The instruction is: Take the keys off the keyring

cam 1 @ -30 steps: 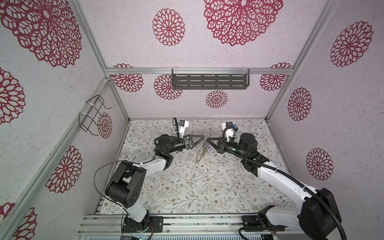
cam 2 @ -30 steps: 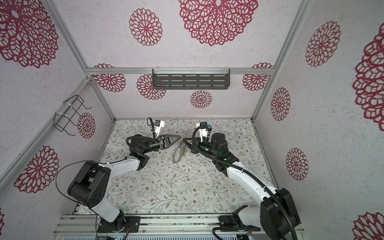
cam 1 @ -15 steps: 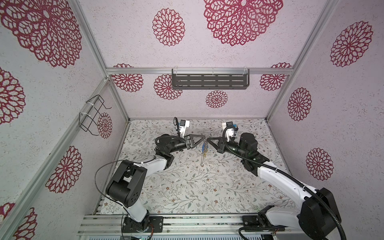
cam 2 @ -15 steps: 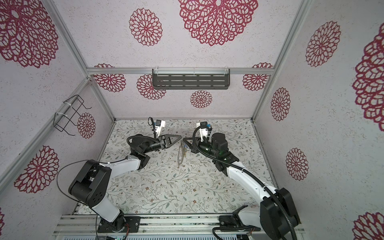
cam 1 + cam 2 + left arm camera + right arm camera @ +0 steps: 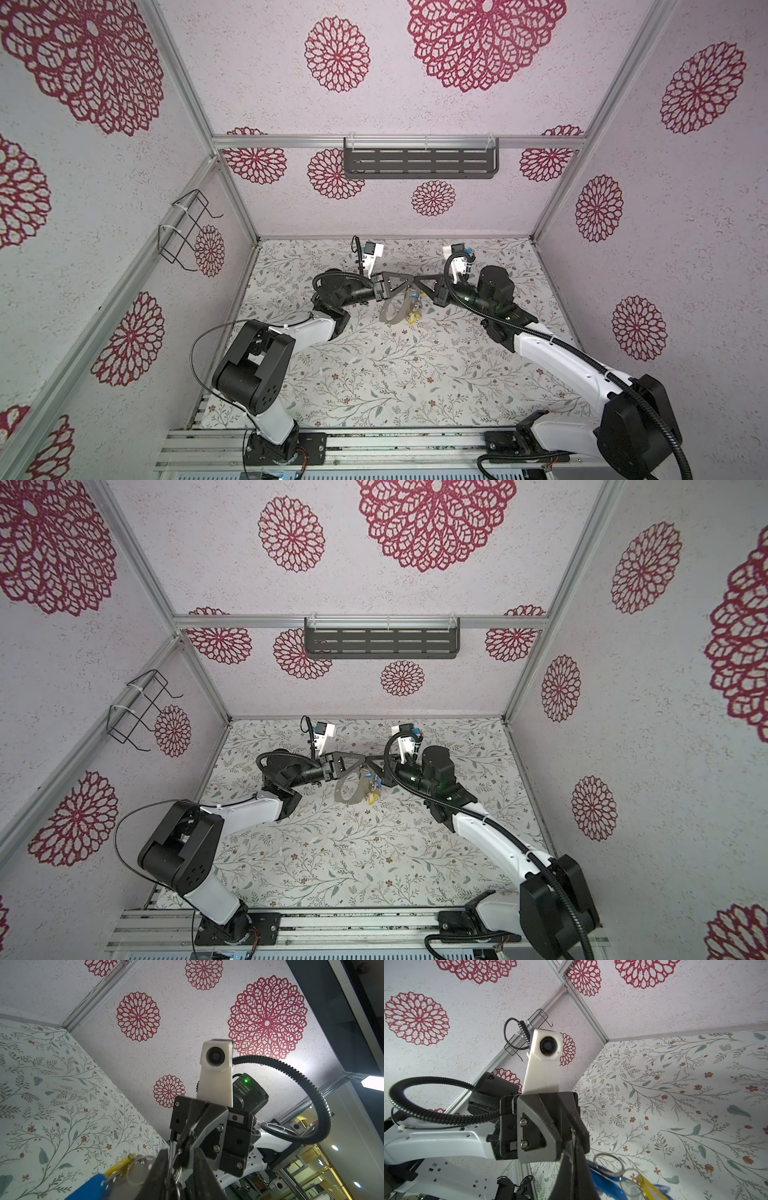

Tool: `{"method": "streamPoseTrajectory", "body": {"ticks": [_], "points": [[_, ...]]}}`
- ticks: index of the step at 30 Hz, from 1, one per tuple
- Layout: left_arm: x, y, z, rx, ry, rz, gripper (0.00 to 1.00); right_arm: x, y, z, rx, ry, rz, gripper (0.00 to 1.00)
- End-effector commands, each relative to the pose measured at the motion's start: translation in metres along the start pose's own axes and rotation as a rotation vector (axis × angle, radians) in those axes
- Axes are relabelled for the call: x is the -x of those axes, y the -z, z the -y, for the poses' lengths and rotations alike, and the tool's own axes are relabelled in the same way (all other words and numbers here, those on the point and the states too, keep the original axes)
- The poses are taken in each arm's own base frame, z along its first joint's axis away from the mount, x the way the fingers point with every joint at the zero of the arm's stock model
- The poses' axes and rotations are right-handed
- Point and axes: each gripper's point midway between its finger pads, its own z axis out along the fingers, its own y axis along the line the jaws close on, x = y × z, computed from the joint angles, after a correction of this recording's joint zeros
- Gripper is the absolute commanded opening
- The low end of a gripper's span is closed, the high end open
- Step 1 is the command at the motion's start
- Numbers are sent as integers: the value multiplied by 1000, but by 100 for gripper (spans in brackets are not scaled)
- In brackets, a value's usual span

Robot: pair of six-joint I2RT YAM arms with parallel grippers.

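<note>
Both top views: right gripper (image 5: 419, 278) (image 5: 371, 759) and left gripper (image 5: 410, 280) (image 5: 364, 762) meet tip to tip above the floral tabletop (image 5: 374, 374). The keyring (image 5: 385, 318) (image 5: 341, 798) hangs from the right gripper's tips, with the hoop dropping below them and slightly toward the left gripper's side. The keys (image 5: 413, 309) (image 5: 373, 789), yellow and blue, are bunched just under the right gripper, beside the hoop. Both jaw gaps are too small to read here. Left wrist view: right gripper (image 5: 187, 1142) has its jaws pressed together, with the keyring's thin rim (image 5: 182, 1142) running in the seam. The left gripper's fingers (image 5: 158, 1176) stand a little apart, one on each side of the right gripper's tip. Small metal loops (image 5: 176, 1164) sit in that gap; can't tell if the fingers pinch anything. The keys (image 5: 93, 1185), one blue and one yellow showing, are just beside the right gripper and outside both sets of jaws. Right wrist view: right gripper (image 5: 572, 1147) has its jaws together and clamped on the keyring rim, which shows as a thin line along the seam. Its tip sits between the left gripper's fingers (image 5: 537, 1130), which are apart. The loops (image 5: 594, 1160) and the blue and yellow keys (image 5: 607, 1183) hang just beside the right gripper, not in its jaws
</note>
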Motion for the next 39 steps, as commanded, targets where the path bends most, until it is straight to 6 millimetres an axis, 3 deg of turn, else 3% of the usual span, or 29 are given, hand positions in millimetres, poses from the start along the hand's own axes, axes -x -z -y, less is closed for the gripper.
{"method": "streamPoseTrajectory", "body": {"ticks": [1, 14, 26, 39], "points": [[-1, 1, 6, -18, -28, -6, 24, 35, 5, -26, 50, 66, 92, 0], [8, 12, 9, -16, -29, 23, 28, 30, 10, -26, 46, 66, 80, 0], [3, 11, 7, -36, -5, 21, 24, 33, 7, -28, 59, 62, 84, 0], [-4, 0, 4, -42, 9, -8, 13, 32, 5, -26, 55, 59, 80, 0]]}}
